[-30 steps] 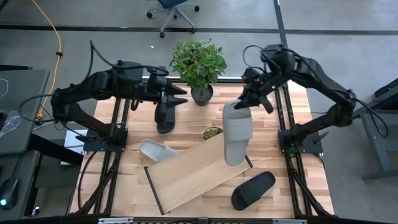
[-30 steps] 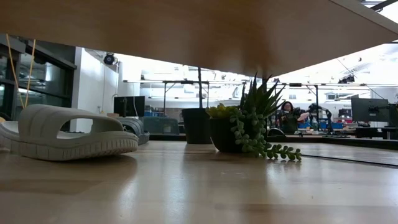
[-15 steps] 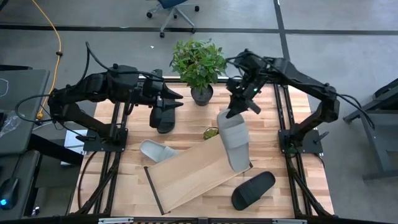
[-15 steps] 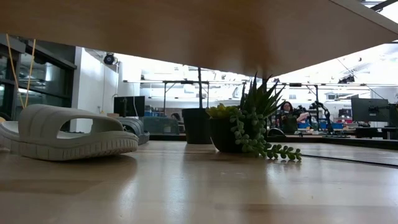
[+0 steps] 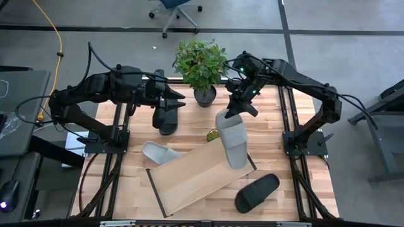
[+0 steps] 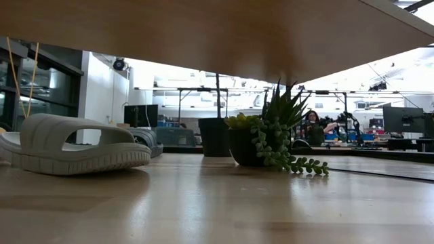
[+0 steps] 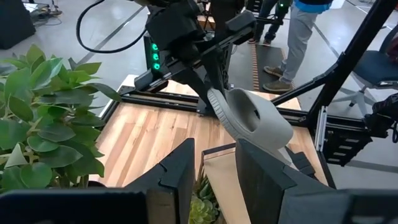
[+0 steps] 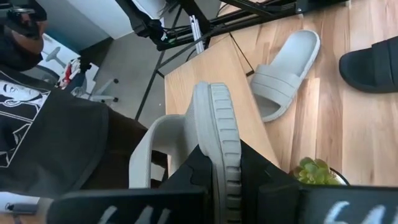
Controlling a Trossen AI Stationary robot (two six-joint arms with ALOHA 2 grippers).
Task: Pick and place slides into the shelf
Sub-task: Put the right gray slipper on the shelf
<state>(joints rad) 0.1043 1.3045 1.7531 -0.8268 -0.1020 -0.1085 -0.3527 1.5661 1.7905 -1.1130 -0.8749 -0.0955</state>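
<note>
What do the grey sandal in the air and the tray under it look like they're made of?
The grey slide looks like matte moulded foam or rubber: one seamless piece with a ribbed sole edge. The shelf looks like pale, smooth wood board with thin dark edges, possibly metal.

A leafy potted plant [image 5: 201, 66] in a dark pot stands at the far edge of the slatted wooden tabletop [image 5: 297, 189], between the left gripper [image 5: 182, 99] and the right gripper [image 5: 235, 112] and a little beyond both. A small green succulent [image 5: 214, 134] sits on the wood just beside the right gripper, on its near side and under it. Off the table, well beyond both grippers, are a wheeled office chair [image 5: 175, 12] and a yellow cable [image 5: 53, 31] on the grey floor. Beyond the right gripper's side stands a person in a black printed T-shirt [image 8: 43, 124] – another, in jeans [image 7: 297, 37], stands farther off.
</note>
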